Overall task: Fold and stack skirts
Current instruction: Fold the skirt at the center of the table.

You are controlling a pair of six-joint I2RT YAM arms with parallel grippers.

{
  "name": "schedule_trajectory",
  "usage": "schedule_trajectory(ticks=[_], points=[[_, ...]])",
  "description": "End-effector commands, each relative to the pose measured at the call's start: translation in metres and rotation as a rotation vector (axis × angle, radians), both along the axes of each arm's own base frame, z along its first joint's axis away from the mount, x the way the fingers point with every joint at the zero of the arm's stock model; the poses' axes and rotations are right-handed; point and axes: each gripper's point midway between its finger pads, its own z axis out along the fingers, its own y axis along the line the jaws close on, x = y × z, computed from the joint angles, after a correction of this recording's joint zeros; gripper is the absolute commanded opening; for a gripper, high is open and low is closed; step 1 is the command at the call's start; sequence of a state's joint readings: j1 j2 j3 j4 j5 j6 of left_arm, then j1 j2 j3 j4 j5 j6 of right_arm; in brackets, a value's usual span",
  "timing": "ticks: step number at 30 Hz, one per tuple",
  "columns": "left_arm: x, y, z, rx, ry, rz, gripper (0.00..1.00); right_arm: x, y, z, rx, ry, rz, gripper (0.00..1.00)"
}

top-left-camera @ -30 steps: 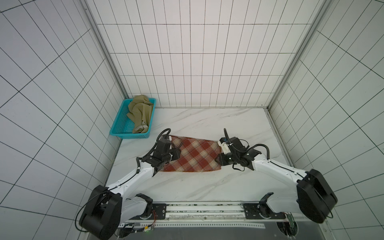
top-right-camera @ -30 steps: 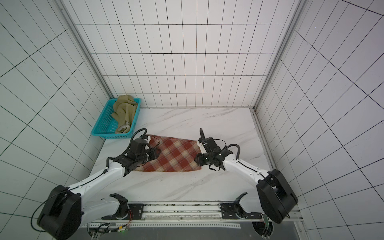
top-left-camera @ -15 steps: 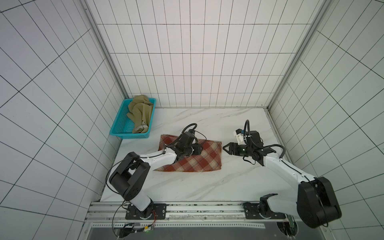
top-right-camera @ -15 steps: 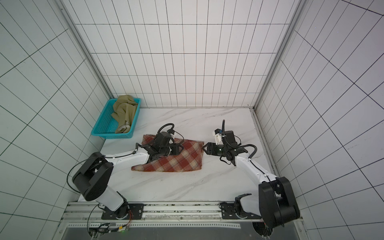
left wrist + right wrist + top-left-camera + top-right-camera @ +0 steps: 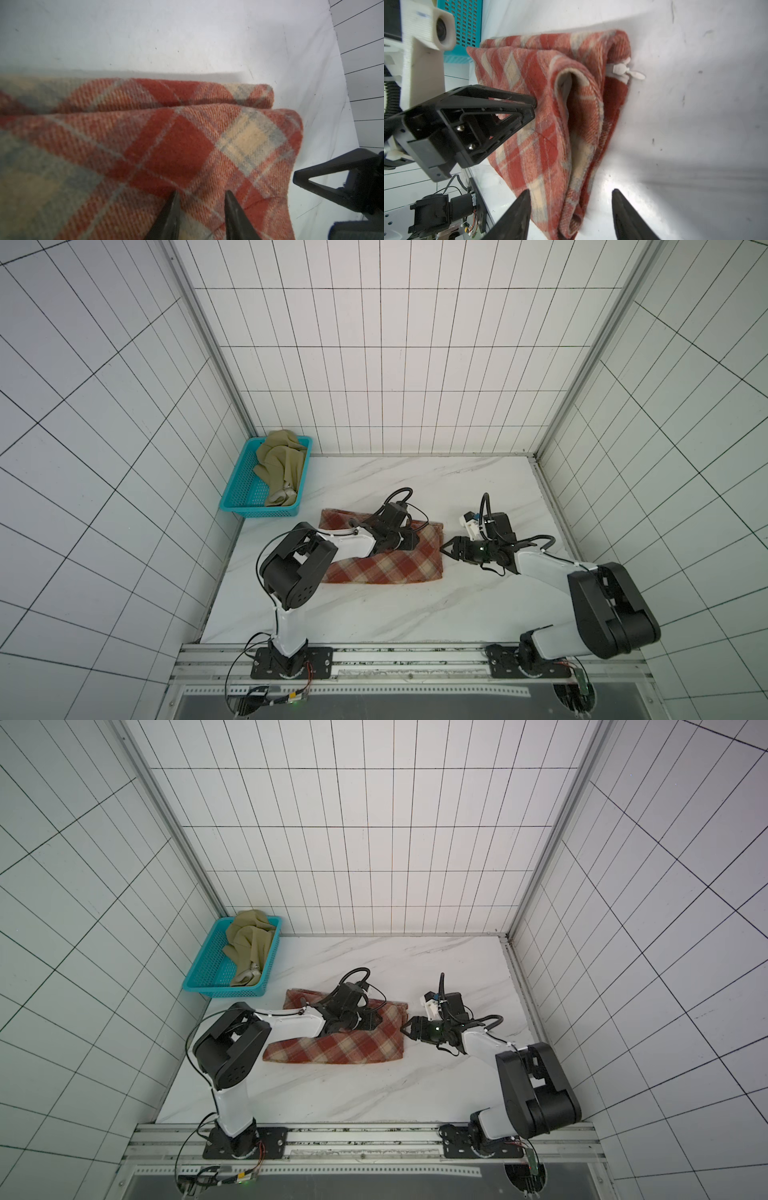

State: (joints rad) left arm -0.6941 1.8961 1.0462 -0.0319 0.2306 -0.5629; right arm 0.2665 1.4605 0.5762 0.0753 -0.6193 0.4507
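Noted plaid skirt (image 5: 386, 568) folded on bench (image 5: 415, 614), middle. Found left tool (image 5: 200, 196) narrowly parted on it, hold unclear. Saw right tool (image 5: 448, 549) wide open, empty, just right. Spotted olive skirt (image 5: 280, 464) in far-left basket (image 5: 245, 512).

Straight ahead of the right claw (image 5: 571, 192), whose jaws stand wide apart, the folded edge of the plaid skirt (image 5: 386, 568) blocks the way. Just past that edge the left claw (image 5: 415, 541) sits on the cloth, its fingers parted, so little room is left between the two claws. Behind the right claw and to both its sides the table (image 5: 395, 481) lies bare as far as the tiled wall (image 5: 623, 497). Well beyond the left claw, the teal basket (image 5: 259, 512) holding the olive skirt (image 5: 282, 464) fills the far corner.
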Motion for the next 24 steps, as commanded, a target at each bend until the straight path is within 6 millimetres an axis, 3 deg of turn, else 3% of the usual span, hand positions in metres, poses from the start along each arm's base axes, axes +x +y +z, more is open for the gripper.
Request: schedule_trajectory(ticks=[1, 11, 24], points=[[0.003, -0.008, -0.002, -0.006, -0.008, -0.024, 0.36, -0.010, 0.000, -0.016, 0.034, 0.036, -0.002, 0.62], [-0.002, -0.007, -0.016, 0.020, 0.019, -0.032, 0.36, -0.013, 0.015, -0.040, 0.048, 0.087, 0.028, 0.59], [-0.008, -0.006, -0.018, 0.030, 0.024, -0.038, 0.36, -0.016, 0.031, -0.053, 0.055, 0.107, 0.035, 0.58]])
